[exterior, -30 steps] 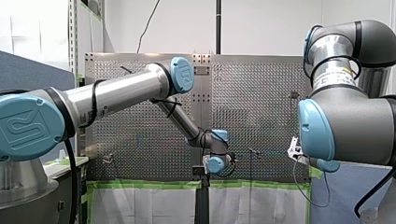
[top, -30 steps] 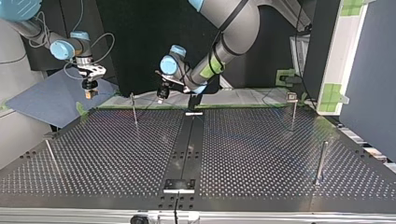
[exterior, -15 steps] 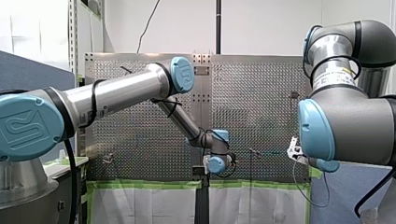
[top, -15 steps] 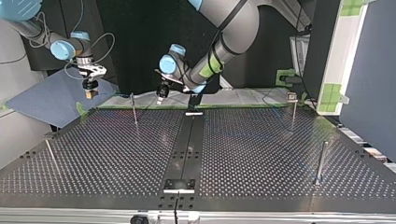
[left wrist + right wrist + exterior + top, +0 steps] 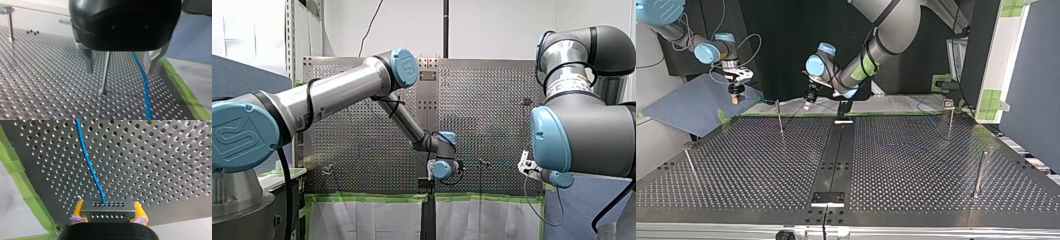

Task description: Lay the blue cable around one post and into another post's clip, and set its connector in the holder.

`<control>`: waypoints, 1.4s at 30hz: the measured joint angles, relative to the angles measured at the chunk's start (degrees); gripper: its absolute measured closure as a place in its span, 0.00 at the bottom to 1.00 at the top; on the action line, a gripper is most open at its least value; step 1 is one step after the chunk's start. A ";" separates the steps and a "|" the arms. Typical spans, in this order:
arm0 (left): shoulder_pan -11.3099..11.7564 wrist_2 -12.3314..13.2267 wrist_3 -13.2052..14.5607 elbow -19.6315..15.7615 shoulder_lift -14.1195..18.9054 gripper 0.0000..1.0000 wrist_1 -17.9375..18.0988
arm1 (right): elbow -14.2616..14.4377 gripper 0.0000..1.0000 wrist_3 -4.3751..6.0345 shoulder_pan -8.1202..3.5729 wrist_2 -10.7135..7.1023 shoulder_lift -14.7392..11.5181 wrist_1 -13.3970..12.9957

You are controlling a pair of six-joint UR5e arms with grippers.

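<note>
Shifted since a second ago: my left arm's elbow stands higher in the front view, my left hand (image 5: 808, 103) has edged along the taped edge of the desk, and my right hand (image 5: 737, 96) has drifted slightly toward it.

1. Thin blue cable (image 5: 88, 162). It runs from the connector out over the perforated metal desk (image 5: 911, 165), close to the strip of green tape (image 5: 25, 195) on its edge. It also passes below my left hand, just beside the post there. I judge it light and limp: it will sag and trail whichever end I move. Best taken lightly on the bare run a little way from the connector, so it can slide.

2. Dark grey rectangular connector block with rows of small holes (image 5: 108, 206). It is held in the air off the desk's taped corner. Rigid and small, so safe to grip by its short ends.

3. Right hand: yellow pads (image 5: 78, 208) clamped on the connector's two ends.

4. Left hand: metal fingers (image 5: 88, 61) apart and empty above the desk, with a slim metal post (image 5: 105, 72) showing between them.

5. Post with a small block at its top (image 5: 949, 117), near the taped edge's other corner. I take it for the clip. No cable is routed there yet.
</note>
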 joint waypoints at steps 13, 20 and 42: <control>-3.61 1.00 1.06 -6.70 2.34 0.00 -1.94 | -0.05 1.00 -0.01 0.04 0.05 0.16 0.18; -5.51 1.07 1.24 -7.88 2.88 0.00 -2.23 | -0.05 1.00 0.19 0.04 0.01 0.17 0.04; -7.60 -0.36 0.35 -7.84 6.72 0.00 -2.75 | -0.04 1.00 0.91 0.06 0.05 0.18 -0.13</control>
